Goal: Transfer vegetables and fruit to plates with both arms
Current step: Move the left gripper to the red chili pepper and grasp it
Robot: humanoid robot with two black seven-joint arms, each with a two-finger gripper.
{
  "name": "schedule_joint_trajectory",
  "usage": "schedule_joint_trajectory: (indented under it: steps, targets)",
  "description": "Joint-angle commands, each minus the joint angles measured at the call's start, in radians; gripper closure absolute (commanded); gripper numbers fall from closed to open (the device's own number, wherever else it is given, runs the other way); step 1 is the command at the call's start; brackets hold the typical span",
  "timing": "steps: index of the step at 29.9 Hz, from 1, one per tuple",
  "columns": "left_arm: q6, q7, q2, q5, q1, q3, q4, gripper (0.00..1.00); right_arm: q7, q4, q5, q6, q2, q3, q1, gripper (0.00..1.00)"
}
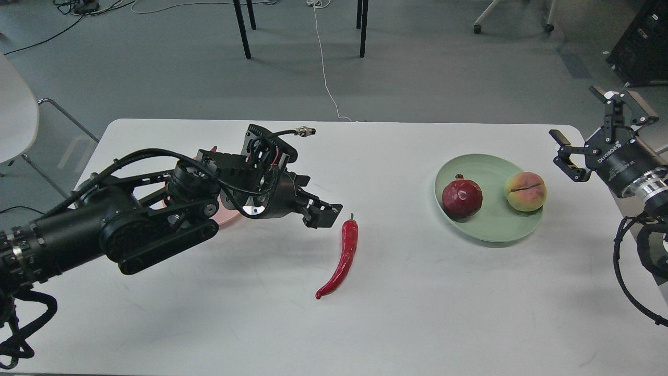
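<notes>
Red chili pepper: lies flat on white table, mid-table, stem end up toward far side, tip toward near-left. Not on any plate.

Pomegranate: on mint green plate, left part, crown up. Peach: same plate, right part near rim, apart from pomegranate. Green plate sits at table's right half.

Pink plate: table's left half, mostly hidden behind left arm; only a sliver of rim shows. A small pinkish-purple tip pokes out above the arm; cannot tell what it is.

Left gripper: reaches in from left, low over table, fingertips just beside chili's stem end, not touching it as far as can be seen. Seen dark and end-on; cannot tell if fingers are spread or closed.

Right gripper: at table's right edge, raised, fingers spread wide, holding nothing. Near green plate, apart from it.

Bkgd: grey floor, cables, chair legs.
</notes>
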Motion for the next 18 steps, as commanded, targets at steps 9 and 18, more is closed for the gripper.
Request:
schedule_joint_trajectory:
  steps: [9,18]
  targets:
    - [-0.023,0.159,-0.102,-0.096,0.043,0.001,0.02,0.02,0.0,-0.002,0.0,0.0,0.0,0.002,-0.001,0.01]
    - [-0.023,0.261,-0.113,-0.182,0.064,-0.001,0.008,0.02,0.0,-0.002,0.0,0.0,0.0,0.0,-0.002,0.01]
